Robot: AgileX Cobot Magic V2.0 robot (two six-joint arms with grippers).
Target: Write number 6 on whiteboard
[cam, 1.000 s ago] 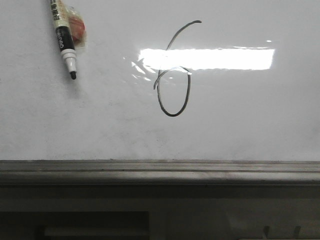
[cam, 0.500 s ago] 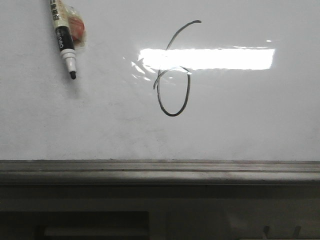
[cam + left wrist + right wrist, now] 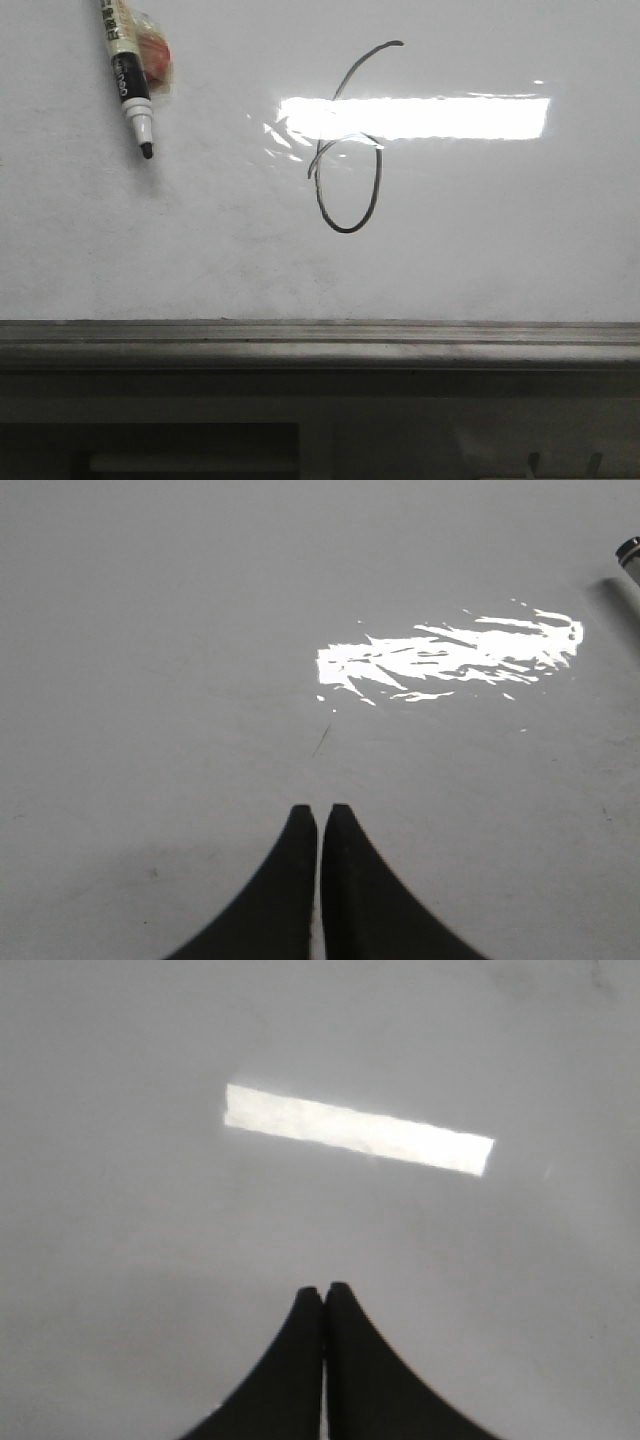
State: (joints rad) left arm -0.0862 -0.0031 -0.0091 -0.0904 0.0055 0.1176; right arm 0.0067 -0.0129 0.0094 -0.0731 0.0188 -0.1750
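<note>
A: Status on the board?

B: The 6 is drawn on it, thin black line. Tall slanted tail curving right at its upper end, joined to a narrow oval loop below. The bright glare strip cuts across the 6 where tail meets loop. The line there is washed out, so I can't tell how cleanly they join.

A: Marker?

B: Marker, well left of the 6 and level with its tail. Uncapped, black tip pointing down and slightly toward the 6. Cream barrel with a black band, top end runs out of frame. Something orange-red in clear wrap sits against the side of the barrel facing the 6. Can't tell what holds the marker.

A: Grippers?

B: Left gripper: the two black fingertips have only a hairline slit between them, nothing in it. It points at bare board, with a smeared glare patch beyond it. A short faint dark tick lies on the board between the tips and that patch. A metal-rimmed end of something shows at the frame edge, can't identify it.

Right gripper: tips pressed together, nothing held. Blank board ahead with a clean rectangular reflection.

A: Rest of the board?

B: Faint grey smudges below the 6. Grey ledge runs along the edge under the 6, dark structure beneath it.
</note>
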